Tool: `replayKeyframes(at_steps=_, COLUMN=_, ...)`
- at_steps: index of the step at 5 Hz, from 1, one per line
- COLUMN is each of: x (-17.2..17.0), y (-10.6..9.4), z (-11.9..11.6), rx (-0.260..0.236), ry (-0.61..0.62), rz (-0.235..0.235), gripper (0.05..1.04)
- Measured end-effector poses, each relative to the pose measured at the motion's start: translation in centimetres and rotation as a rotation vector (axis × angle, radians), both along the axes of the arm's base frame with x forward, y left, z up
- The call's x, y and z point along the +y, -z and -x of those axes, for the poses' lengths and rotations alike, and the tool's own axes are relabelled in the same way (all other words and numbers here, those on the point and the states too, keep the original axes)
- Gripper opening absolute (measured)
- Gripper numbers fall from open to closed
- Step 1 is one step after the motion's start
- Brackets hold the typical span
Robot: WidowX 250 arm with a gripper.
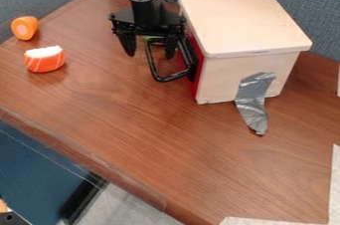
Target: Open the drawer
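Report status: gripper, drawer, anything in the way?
Gripper open at black handle. Drawer looks shut. Sushi piece out in front, well off; green thing behind gripper, mostly hidden.

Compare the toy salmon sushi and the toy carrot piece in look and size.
The toy salmon sushi is orange with white stripes and a white top; the toy carrot piece is orange with a paler round end. The toy salmon sushi looks wider than the toy carrot piece. Both lie on the wood-grain tabletop.
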State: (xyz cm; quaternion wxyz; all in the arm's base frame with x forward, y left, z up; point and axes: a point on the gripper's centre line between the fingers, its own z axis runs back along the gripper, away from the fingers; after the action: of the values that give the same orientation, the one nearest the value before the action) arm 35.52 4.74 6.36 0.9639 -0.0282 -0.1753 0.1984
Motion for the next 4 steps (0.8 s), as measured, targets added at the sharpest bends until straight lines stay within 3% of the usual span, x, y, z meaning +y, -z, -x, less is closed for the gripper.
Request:
replayKeyframes(at_steps=2, x=0.1, y=0.8, z=-0.4, rx=-0.008, ry=-0.006, rz=-0.016, gripper=1.000)
replayKeyframes(at_steps=4, x=0.5, y=2.7, z=-0.3, rx=0.018, ry=-0.019, rz=-0.034, gripper=1.000)
